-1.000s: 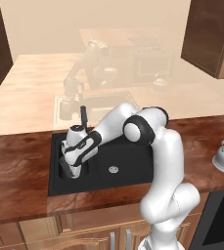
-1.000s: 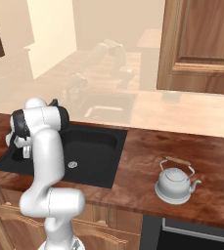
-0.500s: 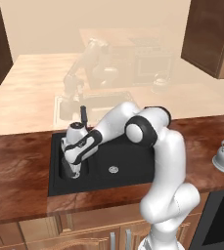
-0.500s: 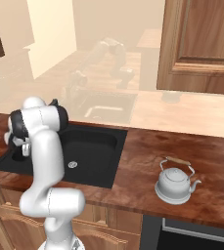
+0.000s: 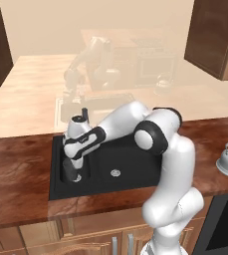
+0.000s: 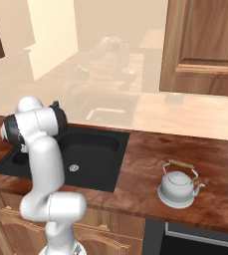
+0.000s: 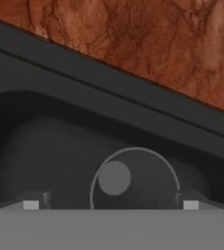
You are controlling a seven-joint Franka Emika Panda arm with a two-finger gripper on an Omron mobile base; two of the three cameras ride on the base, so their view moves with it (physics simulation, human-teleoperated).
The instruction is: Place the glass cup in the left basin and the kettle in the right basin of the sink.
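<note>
Left base view: the sink [image 5: 135,172] is seen set in the counter [image 5: 21,199], with the arm reaching down into the left basin [image 5: 58,174] and the right basin [image 5: 130,164] lying just beside the pincer [image 5: 73,172]. The kettle [image 6: 177,187] is seen standing on the counter, well apart from the pincer. In the hand view, the glass cup [image 7: 133,178] is shown upright between the spread fingertips [image 7: 31,204], which are not pressed against it.

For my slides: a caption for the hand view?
Open gripper above the glass cup standing in the left basin.
</note>
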